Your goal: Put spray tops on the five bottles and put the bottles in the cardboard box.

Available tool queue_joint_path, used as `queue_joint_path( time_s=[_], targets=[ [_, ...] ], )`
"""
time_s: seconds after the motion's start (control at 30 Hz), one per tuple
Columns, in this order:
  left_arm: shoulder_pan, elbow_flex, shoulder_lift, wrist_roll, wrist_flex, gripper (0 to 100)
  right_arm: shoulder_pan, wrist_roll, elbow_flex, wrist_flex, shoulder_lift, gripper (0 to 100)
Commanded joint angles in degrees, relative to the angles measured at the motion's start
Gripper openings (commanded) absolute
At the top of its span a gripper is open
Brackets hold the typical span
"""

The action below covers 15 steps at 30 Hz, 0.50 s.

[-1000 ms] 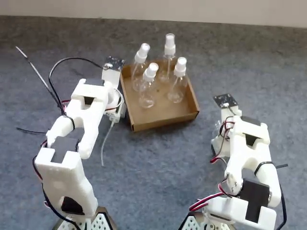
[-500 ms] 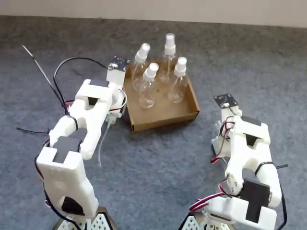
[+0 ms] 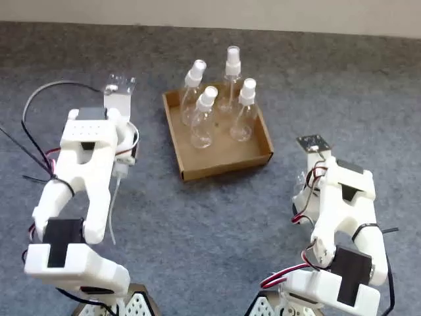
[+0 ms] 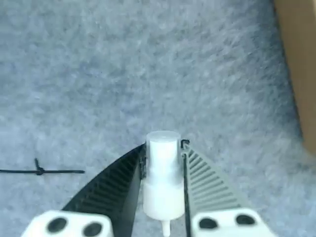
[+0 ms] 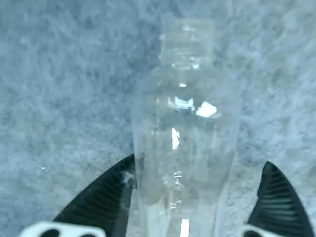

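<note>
White plastic spray top (image 4: 163,190) clamped tight in my left gripper (image 4: 163,148), left of the brown cardboard box (image 3: 223,166). Right gripper (image 5: 200,163) gapes loosely round the clear uncapped plastic bottle (image 5: 185,123). I'd clamp that first, then feed the dip tube (image 3: 113,210) straight down the neck.

Clear plastic bottle (image 5: 182,123): base cut by right wrist view's edge; in high view mostly behind white right arm (image 3: 342,217). White plastic spray top (image 4: 163,177): dip tube cut off. Brown cardboard box (image 4: 296,59): cut by left wrist view's edge.
</note>
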Motion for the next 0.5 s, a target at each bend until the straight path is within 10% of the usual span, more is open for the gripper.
queue_joint_path(
  time_s=[0.0,0.47],
  targets=[
    [-0.22,8.57,-4.79,0.35,-9.14,0,0.92,0.0,-5.93,4.18,-0.84,32.2],
    [-0.04,12.18,-5.58,0.18,-11.96,0,-2.68,-2.81,-17.01,5.67,0.31,24.3]
  ],
)
